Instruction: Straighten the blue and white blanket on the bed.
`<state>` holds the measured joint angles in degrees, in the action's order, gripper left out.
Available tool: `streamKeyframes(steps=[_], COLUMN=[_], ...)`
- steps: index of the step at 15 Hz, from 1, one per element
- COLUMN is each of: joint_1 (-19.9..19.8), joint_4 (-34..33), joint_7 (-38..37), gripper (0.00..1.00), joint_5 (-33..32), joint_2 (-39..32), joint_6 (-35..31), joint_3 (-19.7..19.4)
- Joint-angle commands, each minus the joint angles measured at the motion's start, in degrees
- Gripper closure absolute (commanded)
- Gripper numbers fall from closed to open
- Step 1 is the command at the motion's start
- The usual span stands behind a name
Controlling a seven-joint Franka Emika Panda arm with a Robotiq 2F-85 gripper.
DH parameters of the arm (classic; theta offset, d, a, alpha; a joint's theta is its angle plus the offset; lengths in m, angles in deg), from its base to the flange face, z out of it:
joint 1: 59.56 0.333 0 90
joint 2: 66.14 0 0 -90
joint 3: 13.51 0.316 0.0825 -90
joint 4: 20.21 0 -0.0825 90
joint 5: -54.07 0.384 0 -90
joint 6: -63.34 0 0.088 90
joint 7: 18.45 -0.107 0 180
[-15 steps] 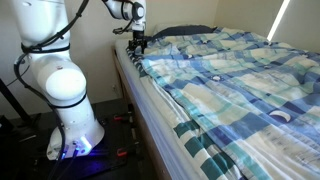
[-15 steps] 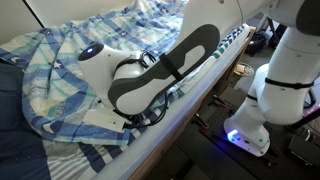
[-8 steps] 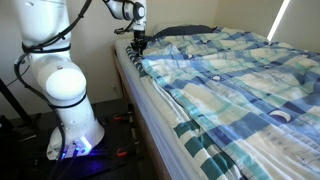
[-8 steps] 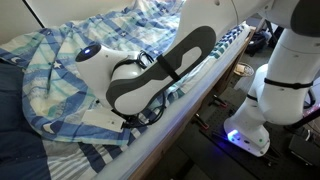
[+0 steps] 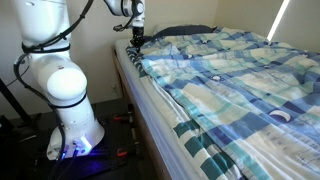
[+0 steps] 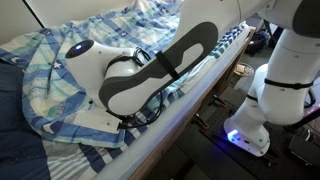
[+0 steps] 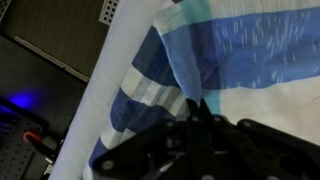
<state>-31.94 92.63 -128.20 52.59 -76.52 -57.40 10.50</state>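
The blue and white plaid blanket (image 5: 240, 70) lies rumpled over the bed (image 5: 150, 112) and shows in both exterior views, with its bunched edge (image 6: 60, 62) near the pillow end. My gripper (image 5: 138, 40) hangs over the blanket's corner at the head of the bed. In the wrist view the gripper (image 7: 197, 108) is shut, its black fingers pinching a raised fold of the blanket (image 7: 185, 70). In an exterior view my own arm (image 6: 150, 75) hides the gripper.
A dark pillow (image 5: 186, 31) lies at the head of the bed, also seen as the dark pillow (image 6: 14, 112) at the left. Teal-and-white striped sheet (image 5: 212, 150) shows at the foot. The white robot base (image 5: 68, 95) stands beside the bed over dark floor with cables.
The jaws have closed on a fold of the blanket. The wrist has barely moved.
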Motion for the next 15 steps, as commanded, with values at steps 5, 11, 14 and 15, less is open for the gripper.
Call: streamKeyframes(steps=[5,11,14,15], joint_1=[6.3,13.6,16.5,17.5], joint_4=[-24.3,-42.5,-48.7,-50.7], joint_7=[8.4,16.0,18.7,19.4], gripper=[0.99,0.99,0.99,0.99], joint_5=[-1.4,-4.2,-3.5,-3.2], joint_2=[-6.0,-16.2,-19.7,-20.8], joint_6=[24.3,36.7,40.0,41.0], joint_3=[2.3,-0.5,-3.3,-4.2])
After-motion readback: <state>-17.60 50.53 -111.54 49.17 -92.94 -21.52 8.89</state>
